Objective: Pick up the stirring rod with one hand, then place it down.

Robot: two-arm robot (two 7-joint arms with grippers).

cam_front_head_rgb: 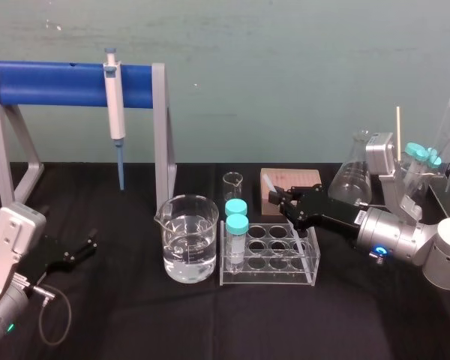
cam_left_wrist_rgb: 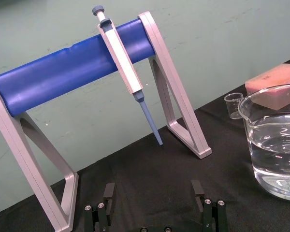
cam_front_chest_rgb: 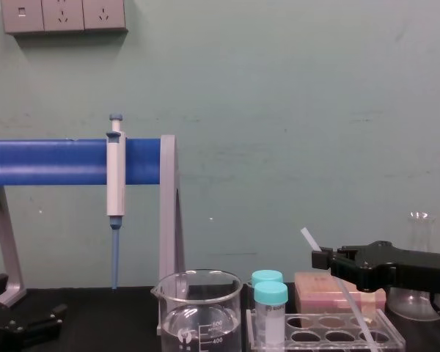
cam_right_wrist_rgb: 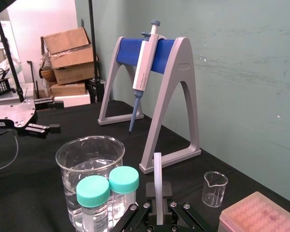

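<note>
Chest view: right gripper (cam_front_chest_rgb: 322, 258) clamped on the stirring rod (cam_front_chest_rgb: 309, 239), its lower end hard to trace

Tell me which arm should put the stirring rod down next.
Right. The right claw is shut on the stirring rod by the tube rack; the left claw sits open, far off.
</note>
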